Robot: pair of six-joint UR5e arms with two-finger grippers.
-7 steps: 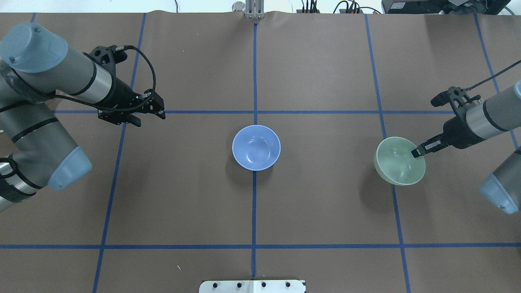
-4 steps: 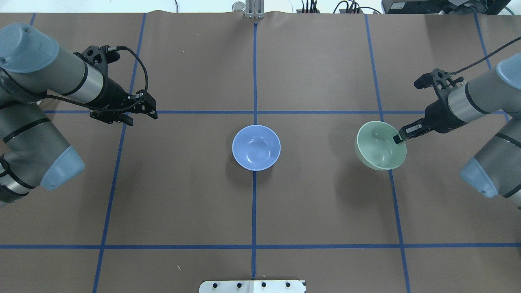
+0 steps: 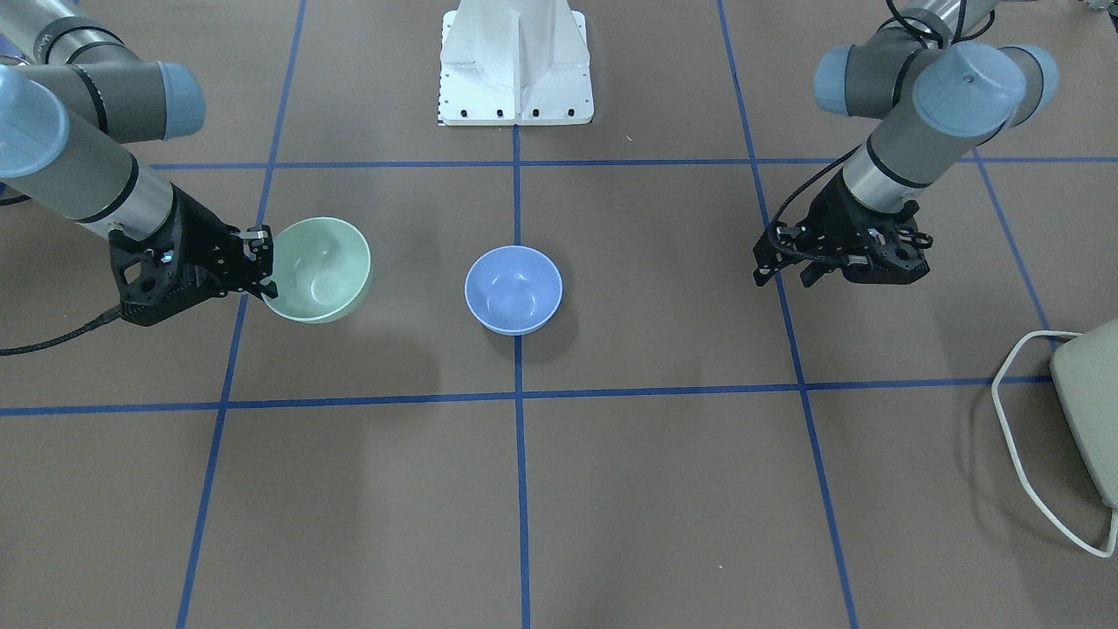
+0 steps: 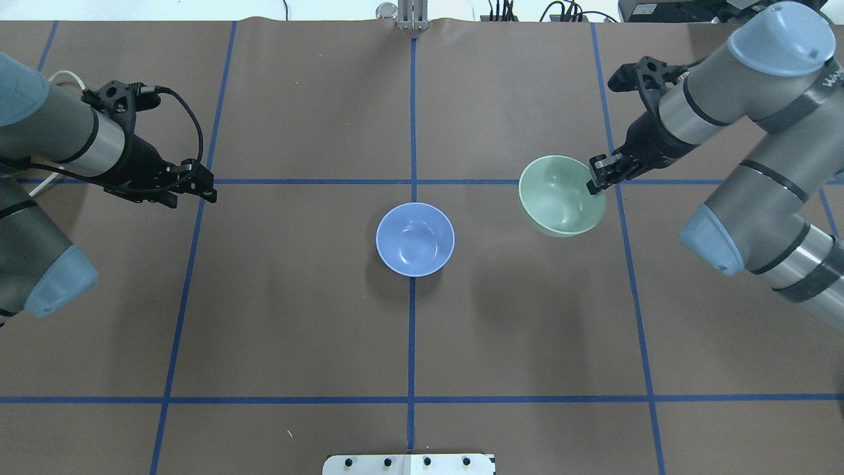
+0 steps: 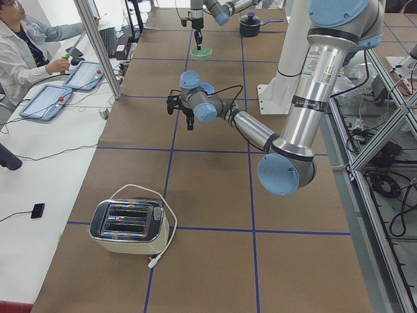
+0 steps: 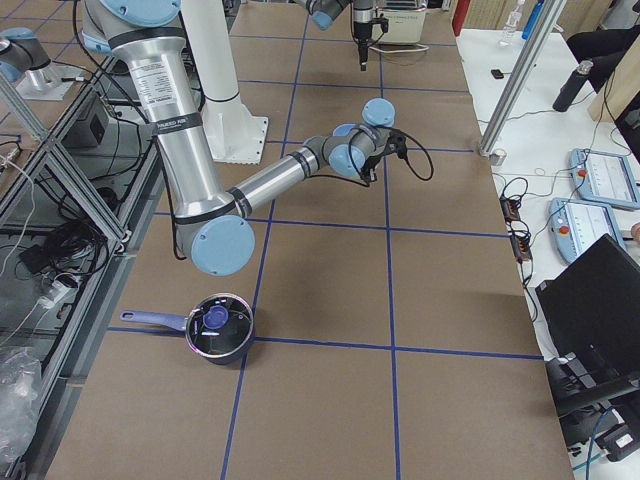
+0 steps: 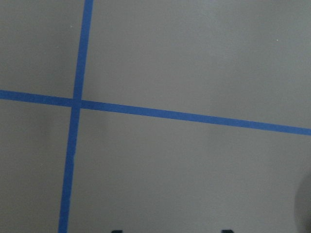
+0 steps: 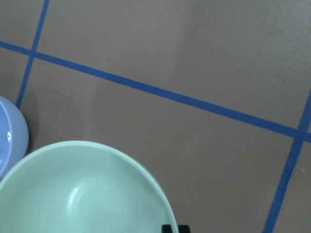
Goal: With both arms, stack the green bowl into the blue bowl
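Note:
The pale green bowl (image 4: 560,198) hangs tilted above the table, right of centre, held by its right rim. My right gripper (image 4: 595,185) is shut on that rim; it also shows in the front view (image 3: 262,281) on the green bowl (image 3: 319,269). The right wrist view shows the green bowl (image 8: 82,194) close below, with the blue bowl (image 8: 9,138) at the left edge. The blue bowl (image 4: 415,239) stands upright and empty at the table's centre (image 3: 513,289). My left gripper (image 4: 191,196) (image 3: 790,271) is open and empty, far to the left of the blue bowl.
The white pedestal (image 3: 515,61) stands at the robot side of the table. A toaster (image 5: 127,225) with a white cord sits at the table's left end. A dark pot (image 6: 218,325) sits at the right end. An operator (image 5: 26,45) sits beside the table.
My right gripper has carried the green bowl left and toward the far side, closer to the blue bowl. My left gripper has drawn back to the left. The blue bowl has not moved.

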